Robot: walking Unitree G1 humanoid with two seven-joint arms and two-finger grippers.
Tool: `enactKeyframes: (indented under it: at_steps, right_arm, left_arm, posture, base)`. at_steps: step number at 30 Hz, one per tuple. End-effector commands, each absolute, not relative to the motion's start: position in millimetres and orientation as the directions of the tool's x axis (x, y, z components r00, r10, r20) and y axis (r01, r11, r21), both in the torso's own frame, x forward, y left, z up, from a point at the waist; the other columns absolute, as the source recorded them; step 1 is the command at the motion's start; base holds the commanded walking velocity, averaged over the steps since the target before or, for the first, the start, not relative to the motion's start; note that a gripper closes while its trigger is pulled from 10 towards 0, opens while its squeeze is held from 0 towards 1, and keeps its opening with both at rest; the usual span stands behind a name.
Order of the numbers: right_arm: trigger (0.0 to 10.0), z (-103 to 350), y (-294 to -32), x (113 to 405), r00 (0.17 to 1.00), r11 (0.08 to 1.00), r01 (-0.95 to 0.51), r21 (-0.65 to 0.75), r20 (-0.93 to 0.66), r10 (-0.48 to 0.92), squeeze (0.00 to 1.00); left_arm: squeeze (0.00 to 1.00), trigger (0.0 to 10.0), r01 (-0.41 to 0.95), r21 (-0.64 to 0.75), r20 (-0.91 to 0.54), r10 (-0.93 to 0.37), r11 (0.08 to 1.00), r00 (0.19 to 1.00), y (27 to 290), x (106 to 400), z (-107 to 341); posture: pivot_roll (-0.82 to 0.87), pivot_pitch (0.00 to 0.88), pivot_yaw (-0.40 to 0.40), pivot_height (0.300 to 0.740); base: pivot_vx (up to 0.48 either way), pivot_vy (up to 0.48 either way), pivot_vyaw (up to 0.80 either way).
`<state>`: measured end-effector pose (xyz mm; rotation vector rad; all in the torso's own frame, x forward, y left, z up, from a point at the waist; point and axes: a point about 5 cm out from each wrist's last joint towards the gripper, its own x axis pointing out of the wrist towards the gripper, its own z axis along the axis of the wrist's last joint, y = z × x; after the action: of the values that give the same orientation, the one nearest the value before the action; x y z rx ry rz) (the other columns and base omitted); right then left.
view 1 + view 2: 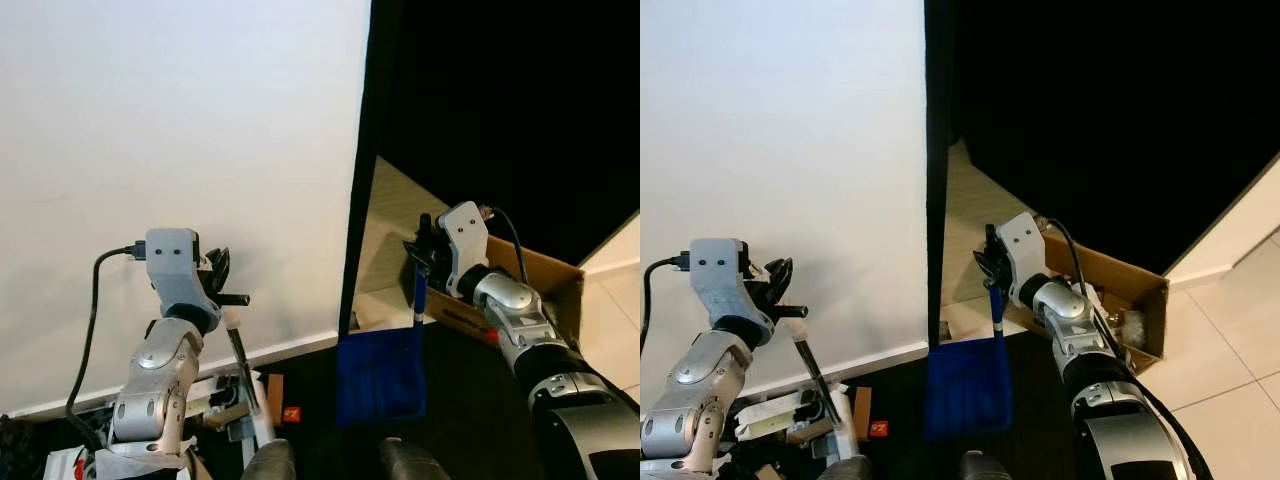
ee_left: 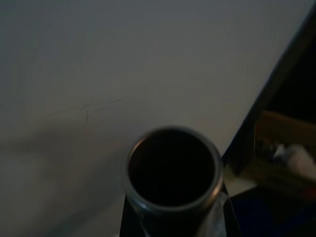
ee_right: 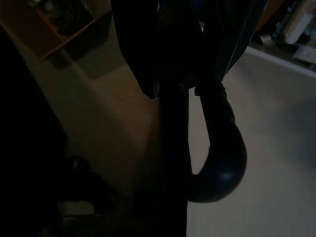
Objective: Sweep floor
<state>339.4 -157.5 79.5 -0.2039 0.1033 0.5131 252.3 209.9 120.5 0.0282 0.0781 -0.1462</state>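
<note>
Left pincer [image 1: 222, 283] is clenched on a thin broom stick [image 1: 238, 352], up by the white wall [image 1: 180, 120]. The stick's open round top [image 2: 171, 168] shows in the left wrist view. Right pincer [image 1: 990, 266] is clenched on the blue dustpan handle [image 1: 995, 308]; the blue dustpan [image 1: 968, 388] hangs below it, over the dark floor, near a cardboard box [image 1: 1118, 285] w/ stuff inside.

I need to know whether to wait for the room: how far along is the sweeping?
Early, by the look of it. Done: both tools are picked up. In hand: the right claw holds the blue dustpan by its handle; the left claw grips the broom pole. Left: clutter lies along the wall base, and the dustpan shows nothing collected.
</note>
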Motion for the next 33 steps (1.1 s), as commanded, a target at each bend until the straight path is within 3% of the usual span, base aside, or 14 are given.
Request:
enactKeyframes:
  at_steps: [1,11,12,14,21,26,28,33]
  right_arm:
    - [10.0,74.1,-155.6,335.6,0.869,0.855,-0.493,-0.161,-0.144,0.474,0.0]
    - [10.0,67.5,-144.7,329.8,0.87,0.858,-0.492,-0.149,-0.122,0.478,0.0]
    - [10.0,67.9,-139.0,328.9,0.864,0.855,-0.503,-0.126,-0.102,0.493,0.0]
    - [10.0,68.3,-137.0,328.6,0.861,0.854,-0.507,-0.118,-0.094,0.499,0.0]
    - [10.0,68.5,-126.0,326.2,0.815,0.812,-0.579,-0.073,-0.076,0.575,0.0]
    - [10.0,72.7,-115.8,327.2,0.769,0.767,-0.639,-0.05,-0.063,0.636,0.0]
    - [10.0,69.7,-106.7,326.2,0.737,0.736,-0.675,-0.056,-0.089,0.67,0.0]
    - [10.0,64.3,-102.9,324.2,0.733,0.733,-0.679,-0.049,-0.114,0.671,0.0]
  left_arm:
    - [0.0,10.0,0.188,0.083,-0.035,-0.186,0.979,0.982,210.5,251.2,132.1]
    - [0.0,10.0,0.216,0.152,-0.027,-0.214,0.964,0.976,234.0,260.3,142.4]
    - [0.0,10.0,0.202,0.241,-0.058,-0.193,0.949,0.979,251.8,264.3,134.6]
    - [0.0,10.0,0.204,0.281,-0.071,-0.192,0.938,0.979,258.1,264.8,131.9]
    - [0.0,10.0,0.192,0.314,-0.149,-0.152,0.93,0.977,280.5,264.1,108.1]
    - [0.0,10.0,0.146,0.255,-0.128,-0.116,0.956,0.985,282.4,262.8,97.1]
    - [0.0,10.0,0.143,0.153,-0.077,-0.133,0.978,0.988,274.4,265.8,91.6]
    - [0.0,10.0,0.157,0.062,-0.032,-0.155,0.986,0.987,264.5,269.2,89.4]
  posture:
    - [0.09,0.105,0.009,0.74]
    - [0.09,0.19,0.05,0.74]
    - [0.08,0.238,0.047,0.74]
    - [0.08,0.238,0.047,0.74]
    - [0.06,0.283,0.044,0.74]
    - [0.05,0.305,0.025,0.74]
    - [0.05,0.31,0.005,0.74]
    - [0.04,0.308,-0.002,0.74]
  base:
    - [0.0,0.0,0.0]
    - [0.0,0.0,0.0]
    - [0.0,0.0,0.0]
    - [0.0,0.0,0.0]
    - [0.0,0.0,0.0]
    - [0.0,0.0,0.0]
    - [0.0,0.0,0.0]
    - [0.0,0.0,0.0]
